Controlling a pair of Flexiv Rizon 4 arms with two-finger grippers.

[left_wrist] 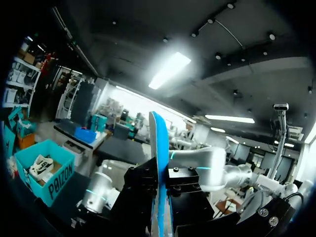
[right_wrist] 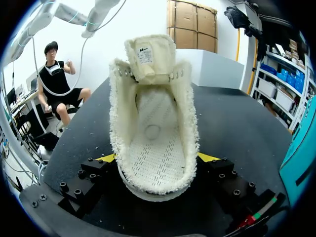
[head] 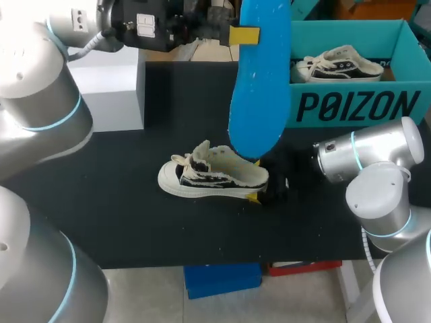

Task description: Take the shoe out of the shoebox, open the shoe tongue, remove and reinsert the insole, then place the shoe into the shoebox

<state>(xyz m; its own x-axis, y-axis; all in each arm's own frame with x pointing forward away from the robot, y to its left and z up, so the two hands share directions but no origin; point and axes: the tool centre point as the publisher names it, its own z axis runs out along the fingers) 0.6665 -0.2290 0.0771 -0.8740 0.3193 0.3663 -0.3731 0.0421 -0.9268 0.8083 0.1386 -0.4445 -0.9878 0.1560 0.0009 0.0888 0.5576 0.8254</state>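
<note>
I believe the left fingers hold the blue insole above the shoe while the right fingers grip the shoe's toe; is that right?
Not quite: the right fingers grip the shoe at its heel, not its toe, as the right wrist view shows. The rest holds.

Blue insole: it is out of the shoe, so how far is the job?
Done: the cream canvas shoe lies on the black table, tongue open, inside bare. In hand: the left tool holds the blue foam insole above it; the right tool clamps the shoe. Left: reinsert the insole, then put the shoe in the teal cardboard shoebox.
</note>
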